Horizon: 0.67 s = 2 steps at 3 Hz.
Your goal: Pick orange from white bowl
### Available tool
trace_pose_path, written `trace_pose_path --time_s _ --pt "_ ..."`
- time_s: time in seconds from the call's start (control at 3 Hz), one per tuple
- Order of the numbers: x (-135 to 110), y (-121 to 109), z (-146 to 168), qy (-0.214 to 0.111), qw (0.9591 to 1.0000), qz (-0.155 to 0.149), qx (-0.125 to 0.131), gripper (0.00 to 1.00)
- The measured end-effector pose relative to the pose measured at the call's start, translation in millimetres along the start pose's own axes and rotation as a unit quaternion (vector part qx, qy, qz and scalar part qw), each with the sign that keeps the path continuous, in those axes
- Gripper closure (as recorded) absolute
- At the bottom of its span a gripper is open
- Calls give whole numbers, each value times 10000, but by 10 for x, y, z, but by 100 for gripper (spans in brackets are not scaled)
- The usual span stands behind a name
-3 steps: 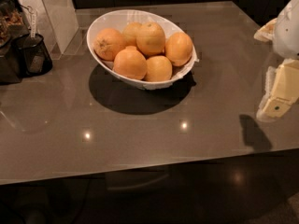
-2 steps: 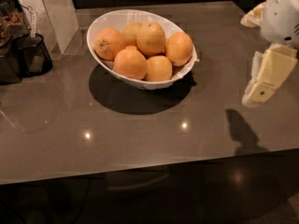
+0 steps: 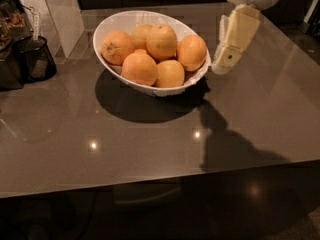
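Observation:
The white bowl (image 3: 113,23) stands on the grey glossy table, at the back and left of centre. It holds several oranges. The orange (image 3: 161,40), the largest and palest, lies on top in the middle of the pile. My gripper (image 3: 223,65) is cream-coloured and hangs from the white arm at the upper right. It points down, just right of the bowl's right rim, well above the table. It holds nothing that I can see.
A black mesh holder (image 3: 33,59) and dark clutter stand at the left edge. A pale upright panel (image 3: 60,14) stands behind the bowl's left side. The table's front edge (image 3: 160,181) runs across the lower part of the view.
My gripper has moved left and farther from the camera, from the table's right edge to just beside the bowl's right rim. The bowl and oranges have not shifted.

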State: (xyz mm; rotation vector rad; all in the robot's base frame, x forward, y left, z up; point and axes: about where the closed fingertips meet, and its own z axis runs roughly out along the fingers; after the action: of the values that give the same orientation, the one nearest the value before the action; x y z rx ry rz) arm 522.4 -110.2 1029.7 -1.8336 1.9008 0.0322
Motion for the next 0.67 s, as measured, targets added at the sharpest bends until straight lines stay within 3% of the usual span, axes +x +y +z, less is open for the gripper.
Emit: trace_pose_path --time_s 0.67 --pt "-65 -138 23 -219 9997 38 134 0"
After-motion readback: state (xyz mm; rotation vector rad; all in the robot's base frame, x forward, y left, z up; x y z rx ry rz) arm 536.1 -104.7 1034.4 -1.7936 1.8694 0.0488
